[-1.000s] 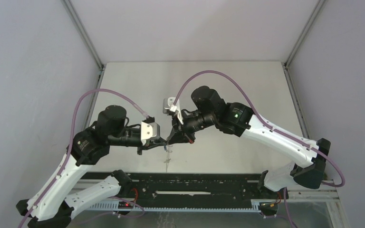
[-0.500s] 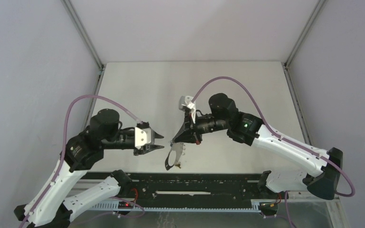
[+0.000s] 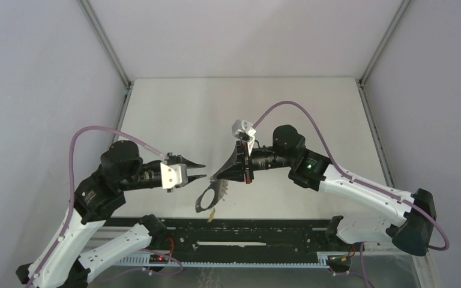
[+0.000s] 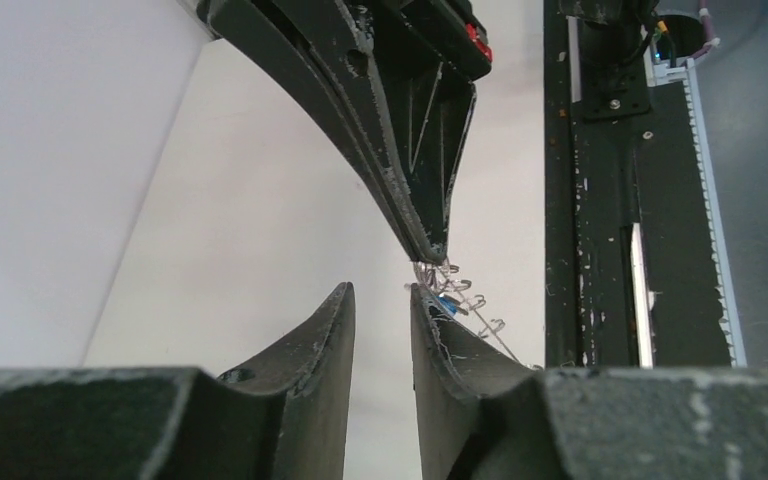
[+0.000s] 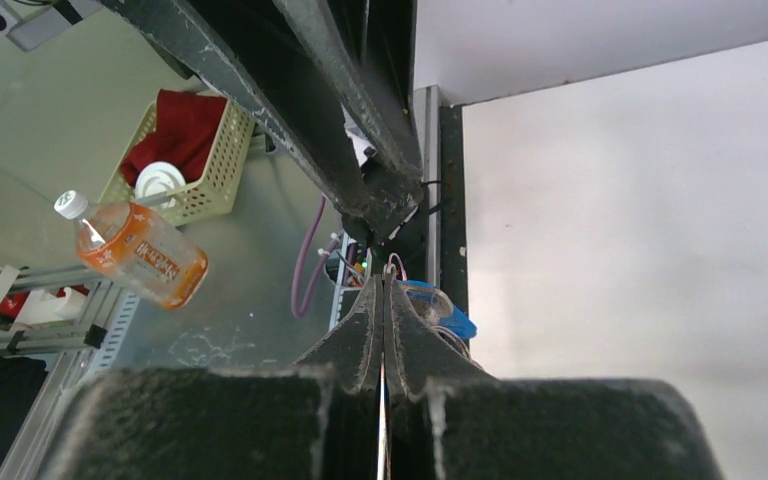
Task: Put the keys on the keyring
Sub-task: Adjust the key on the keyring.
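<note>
My right gripper (image 3: 216, 178) is shut on the keyring (image 3: 206, 200), a thin dark hoop that hangs below it over the table's near edge. Small metal loops (image 3: 220, 189) line the hoop's upper edge. The key with the yellow head (image 3: 212, 214) dangles at the hoop's bottom. The key with the blue head (image 4: 447, 303) hangs among the loops (image 4: 468, 300) and also shows in the right wrist view (image 5: 448, 314). My left gripper (image 3: 198, 170) is open and empty, just left of the right gripper's tip. In the right wrist view the gripper (image 5: 382, 290) pinches the hoop's wire (image 5: 382, 420).
A black rail (image 3: 246, 231) runs along the table's near edge under the hanging hoop. Grey walls close in the table on both sides and at the back. Beyond the table the right wrist view shows an orange bottle (image 5: 140, 255) and a yellow basket (image 5: 185, 150).
My left gripper has opened and risen a little. My right gripper has turned in place with the keyring, and the hoop now hangs flatter and further left.
</note>
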Action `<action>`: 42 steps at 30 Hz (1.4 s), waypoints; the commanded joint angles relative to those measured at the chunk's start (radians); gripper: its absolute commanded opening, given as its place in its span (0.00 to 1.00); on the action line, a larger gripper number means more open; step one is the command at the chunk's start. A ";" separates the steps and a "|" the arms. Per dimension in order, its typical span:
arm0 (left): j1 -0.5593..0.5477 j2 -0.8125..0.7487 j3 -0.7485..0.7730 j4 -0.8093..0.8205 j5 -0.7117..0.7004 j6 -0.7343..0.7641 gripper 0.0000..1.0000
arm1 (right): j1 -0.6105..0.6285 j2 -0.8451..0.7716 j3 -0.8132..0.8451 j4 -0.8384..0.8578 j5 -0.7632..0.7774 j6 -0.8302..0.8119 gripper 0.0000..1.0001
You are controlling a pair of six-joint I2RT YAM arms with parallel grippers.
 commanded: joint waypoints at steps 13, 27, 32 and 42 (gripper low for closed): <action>-0.008 0.046 -0.002 -0.106 0.079 0.074 0.36 | 0.022 -0.041 0.004 0.145 0.017 0.032 0.00; -0.014 0.029 -0.023 -0.058 0.049 0.065 0.15 | 0.022 -0.041 0.004 0.146 0.008 0.038 0.00; -0.026 0.010 -0.047 -0.032 0.022 0.081 0.08 | 0.022 -0.044 0.004 0.149 0.018 0.043 0.00; -0.064 -0.013 -0.073 -0.029 0.010 0.141 0.06 | 0.039 -0.031 0.003 0.159 0.059 0.059 0.00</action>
